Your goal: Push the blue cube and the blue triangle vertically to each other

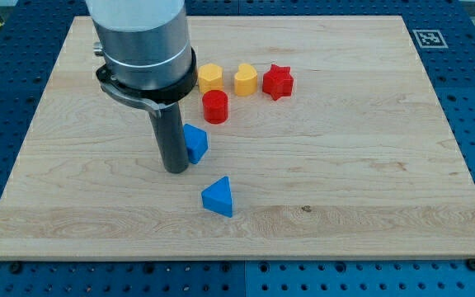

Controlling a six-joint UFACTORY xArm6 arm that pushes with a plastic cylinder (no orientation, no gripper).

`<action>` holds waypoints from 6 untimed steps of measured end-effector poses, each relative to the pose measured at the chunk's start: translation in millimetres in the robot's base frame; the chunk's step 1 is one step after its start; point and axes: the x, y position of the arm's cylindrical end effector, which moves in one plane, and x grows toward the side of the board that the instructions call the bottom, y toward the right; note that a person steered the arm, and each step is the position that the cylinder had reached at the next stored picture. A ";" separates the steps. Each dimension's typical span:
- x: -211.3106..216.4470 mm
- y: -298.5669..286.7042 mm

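Observation:
The blue cube [195,143] lies left of the board's middle, partly hidden behind my rod. The blue triangle [218,197] lies below it and a little to the right, apart from the cube. My tip [175,169] rests on the board just left of the cube, touching or nearly touching its left side, and up-left of the triangle.
A red cylinder [215,106] stands just above the cube. A yellow block [210,78], a yellow heart [246,79] and a red star [277,81] form a row near the view's top. The arm hides the two green blocks. The wooden board [345,165] lies on a blue pegboard.

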 end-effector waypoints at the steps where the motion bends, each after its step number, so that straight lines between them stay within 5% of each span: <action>1: -4.6 0.0; 4: -14.0 37.2; 6: -19.3 -36.8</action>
